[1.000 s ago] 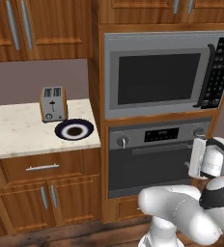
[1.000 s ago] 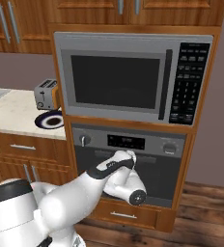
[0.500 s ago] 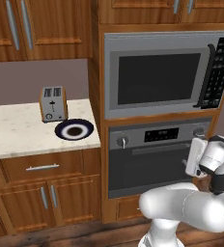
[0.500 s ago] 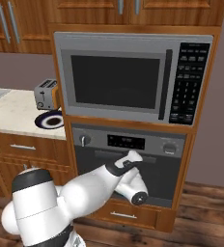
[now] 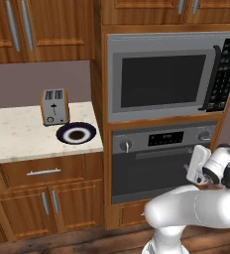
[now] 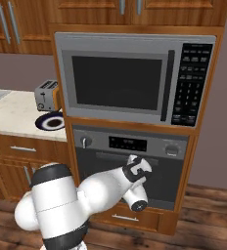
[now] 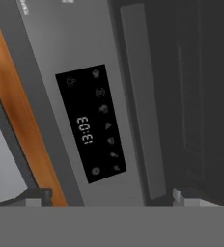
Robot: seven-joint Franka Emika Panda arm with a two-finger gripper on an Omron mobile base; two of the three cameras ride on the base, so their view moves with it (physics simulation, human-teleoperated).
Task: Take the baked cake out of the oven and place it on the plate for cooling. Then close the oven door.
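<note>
Even, flat light; we see soft renders and no glare.

We find both base views evenly lit, with no single light source we can place and only a faint shade under the upper cabinets (image 5: 42, 25). The microwave (image 6: 118, 80) window and the oven door (image 5: 156, 173) glass stay matte dark, without reflections. Edges look slightly soft and jagged in all three pictures. In the hand view, just ahead of the jaws, the display strip (image 7: 91, 123) reads clearly while the glass beyond the handle (image 7: 143, 106) sinks into dim grey with little detail. We see no bending at the edges.
</note>
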